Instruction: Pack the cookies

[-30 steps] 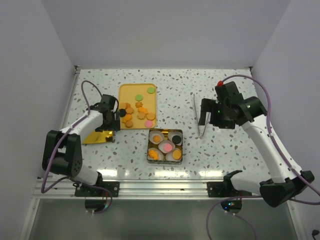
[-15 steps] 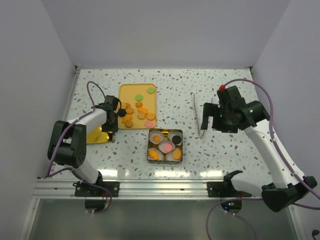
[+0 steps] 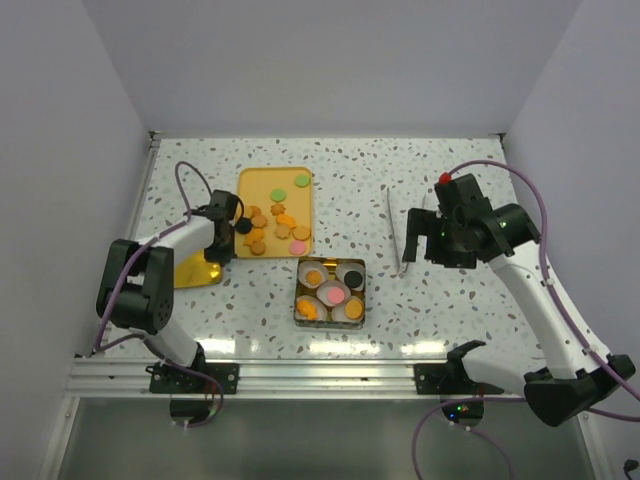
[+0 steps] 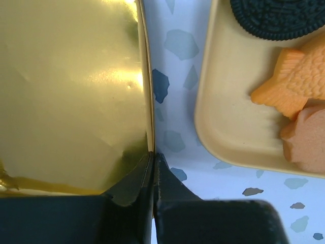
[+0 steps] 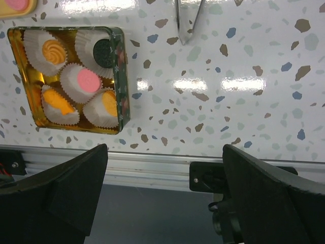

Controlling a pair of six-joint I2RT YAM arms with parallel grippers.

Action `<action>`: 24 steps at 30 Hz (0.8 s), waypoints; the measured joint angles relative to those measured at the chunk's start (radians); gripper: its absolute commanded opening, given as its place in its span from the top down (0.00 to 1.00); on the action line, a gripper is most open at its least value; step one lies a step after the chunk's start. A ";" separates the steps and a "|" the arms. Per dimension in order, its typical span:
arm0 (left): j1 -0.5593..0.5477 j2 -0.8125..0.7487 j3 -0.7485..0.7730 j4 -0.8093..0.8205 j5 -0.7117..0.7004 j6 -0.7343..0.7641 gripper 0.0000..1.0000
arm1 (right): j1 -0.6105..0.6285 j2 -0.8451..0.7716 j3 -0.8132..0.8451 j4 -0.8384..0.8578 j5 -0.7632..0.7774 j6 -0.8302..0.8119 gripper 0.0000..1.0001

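Observation:
Several cookies (image 3: 272,228), mostly orange with two green, one pink and one black, lie on a yellow tray (image 3: 275,180). More cookies sit in white paper cups inside a square tin (image 3: 298,290), which the right wrist view shows at upper left (image 5: 120,76). My left gripper (image 3: 218,243) is shut on the thin right edge of a gold lid (image 3: 195,270) lying left of the tray; the wrist view shows the gripper (image 4: 153,157) pinching that lid (image 4: 76,91). A black cookie (image 4: 277,18) and an orange fish-shaped cookie (image 4: 297,76) lie just to its right. My right gripper (image 3: 414,237) hangs open and empty above the table.
Metal tongs (image 3: 398,235) lie on the speckled table right of the tin, under the right gripper, and show at the top of the right wrist view (image 5: 188,20). The table's front rail (image 5: 152,168) runs below. White walls enclose the left, back and right.
The left gripper has closed onto the gold lid's edge, and its arm has lowered slightly. The right gripper has shifted slightly toward the front, still open.

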 measured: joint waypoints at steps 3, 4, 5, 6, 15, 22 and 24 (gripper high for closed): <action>0.001 0.000 0.018 -0.040 -0.013 -0.003 1.00 | 0.000 0.001 0.006 -0.011 0.000 0.000 0.01; 0.002 -0.002 0.031 -0.062 -0.017 -0.004 1.00 | 0.000 0.003 0.015 -0.016 0.000 0.000 0.01; 0.003 -0.002 0.047 -0.086 -0.020 -0.007 1.00 | 0.000 0.004 0.028 -0.021 0.000 0.000 0.01; 0.003 -0.006 0.071 -0.113 -0.023 -0.011 1.00 | 0.000 0.010 0.047 -0.029 0.000 -0.002 0.01; 0.010 -0.095 0.505 -0.318 0.031 -0.072 1.00 | -0.027 0.218 0.398 -0.052 -0.059 -0.066 0.01; 0.021 -0.122 0.874 -0.399 0.195 -0.126 1.00 | -0.045 0.321 0.465 0.194 -0.373 0.043 0.01; 0.023 -0.146 0.911 -0.394 0.279 -0.154 1.00 | -0.045 0.312 0.424 0.332 -0.466 0.127 0.01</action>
